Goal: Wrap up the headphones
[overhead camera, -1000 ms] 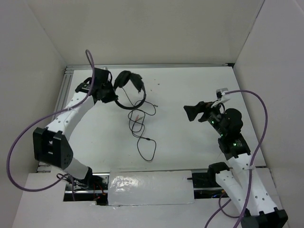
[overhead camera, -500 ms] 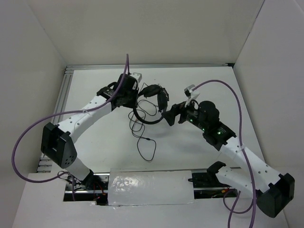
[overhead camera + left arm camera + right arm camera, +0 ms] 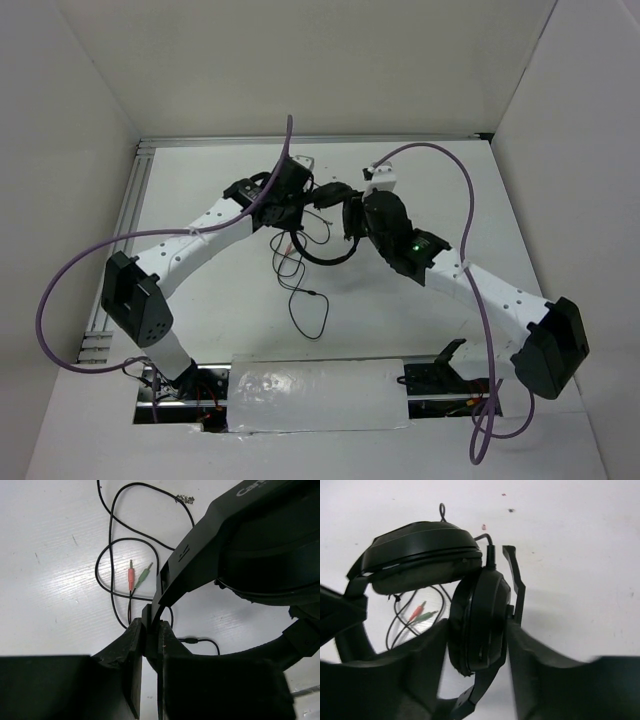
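Headphones [image 3: 325,228] held over the surface [image 3: 390,325], left fingers [image 3: 127,652] pinched on the headband [image 3: 200,555], right fingers [image 3: 535,655] snug around one earcup [image 3: 480,620]; opposing pulls might wrench a grip loose or tangle the trailing cord [image 3: 310,293].

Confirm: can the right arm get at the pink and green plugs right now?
Probably not yet. The right gripper is closed on one earcup, the left gripper clamps the headband, and the plugs lie on the table beneath the headphones. It'd need to let go first.
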Action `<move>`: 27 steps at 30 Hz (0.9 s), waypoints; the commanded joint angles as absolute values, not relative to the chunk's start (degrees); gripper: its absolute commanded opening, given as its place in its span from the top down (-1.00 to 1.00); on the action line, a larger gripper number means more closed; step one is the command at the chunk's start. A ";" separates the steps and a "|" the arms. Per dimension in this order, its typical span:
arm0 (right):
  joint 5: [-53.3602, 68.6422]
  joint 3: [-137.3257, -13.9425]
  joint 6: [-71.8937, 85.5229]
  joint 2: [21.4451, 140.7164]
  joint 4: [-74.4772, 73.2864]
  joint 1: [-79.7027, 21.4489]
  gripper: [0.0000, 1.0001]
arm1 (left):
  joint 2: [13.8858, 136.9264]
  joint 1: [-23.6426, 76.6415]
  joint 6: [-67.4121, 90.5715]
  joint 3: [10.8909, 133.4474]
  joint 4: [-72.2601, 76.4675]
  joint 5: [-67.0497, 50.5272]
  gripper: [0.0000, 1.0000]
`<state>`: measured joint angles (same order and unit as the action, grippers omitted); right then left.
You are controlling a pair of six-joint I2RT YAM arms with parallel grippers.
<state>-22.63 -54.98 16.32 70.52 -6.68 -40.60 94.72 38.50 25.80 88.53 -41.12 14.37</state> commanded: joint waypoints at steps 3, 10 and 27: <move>-37.91 -61.14 22.14 74.52 -12.71 -42.63 -0.25 | 92.65 39.99 27.08 90.97 -39.12 13.45 1.00; -40.78 -64.51 23.38 78.66 -15.38 -44.03 -0.21 | 88.60 40.34 25.05 87.19 -34.46 11.25 1.00; -39.89 -62.93 31.11 70.05 -19.42 -45.00 1.00 | 91.32 40.43 31.02 87.45 -38.40 14.24 -0.23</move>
<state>-36.18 -61.69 26.79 72.29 -18.61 -44.29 90.98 40.21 27.75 86.59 -37.82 13.17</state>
